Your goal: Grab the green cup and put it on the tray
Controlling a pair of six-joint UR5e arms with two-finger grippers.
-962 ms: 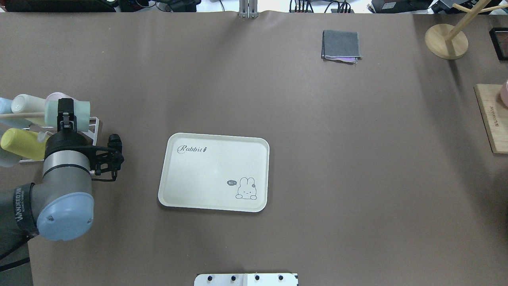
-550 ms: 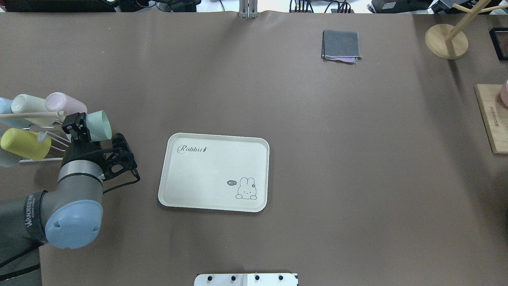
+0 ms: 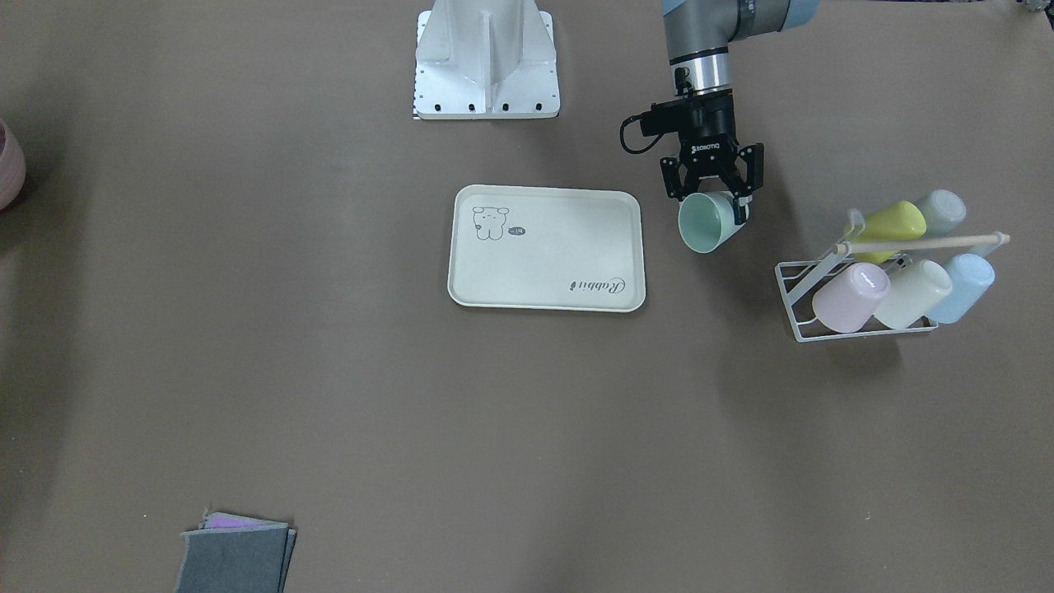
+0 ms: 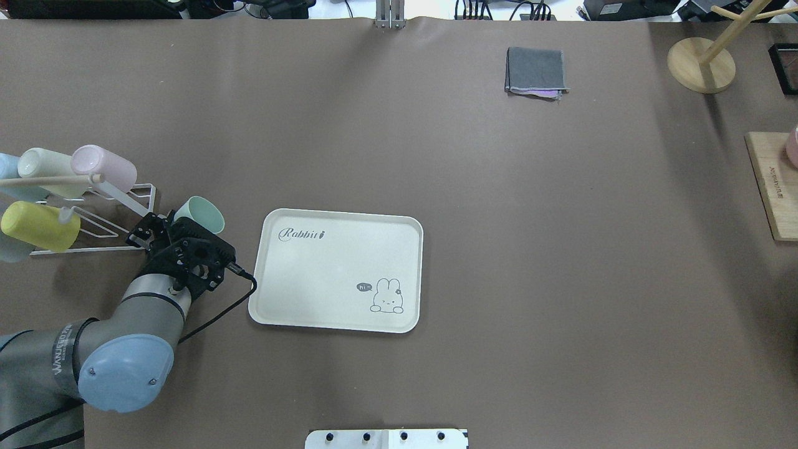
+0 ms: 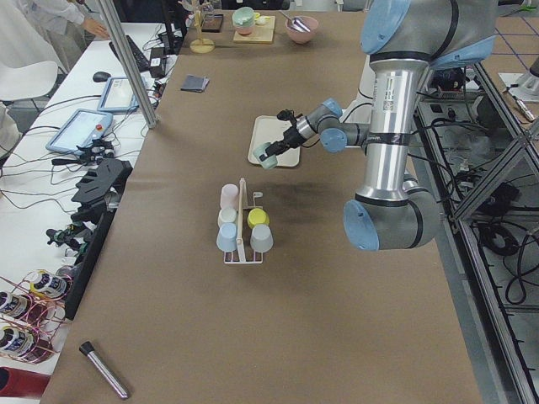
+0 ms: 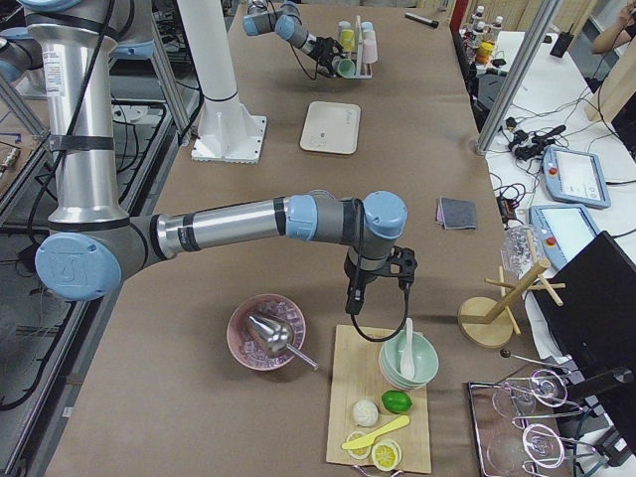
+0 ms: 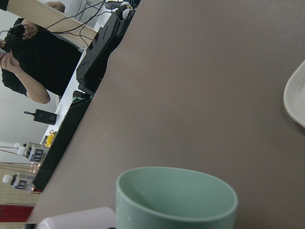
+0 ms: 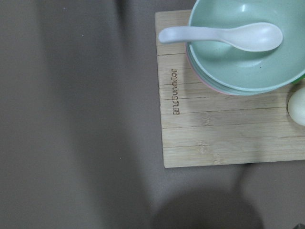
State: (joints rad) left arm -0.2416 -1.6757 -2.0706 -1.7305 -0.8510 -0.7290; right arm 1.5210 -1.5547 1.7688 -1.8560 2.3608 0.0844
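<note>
Clamping the green cup near its base, the left gripper sits at the lower left of the overhead view, its jaws closed partway with one finger on each side of the cup. The cup is tilted, with its mouth turned away from the wrist. It lies between the rack and the tray, near the tray's left edge but not over it. In the left wrist view the cup's rim fills the bottom of the frame, and a sliver of the tray shows at the right edge.

Further left, the rack holds a yellow cup, a pink cup, a cream cup and a blue cup, all upside down and tilted. The tray lies flat at the middle of the frame with nothing on it.

Towards the top, right of centre, lies a folded grey cloth. A wooden stand is in the upper right corner.

In the right side view, a board with bowls is at the bottom of the frame. The right gripper hangs just beyond it at the centre. Its jaws are wide open. Its wrist camera looks down on the board and on a green bowl with a white spoon in it.
</note>
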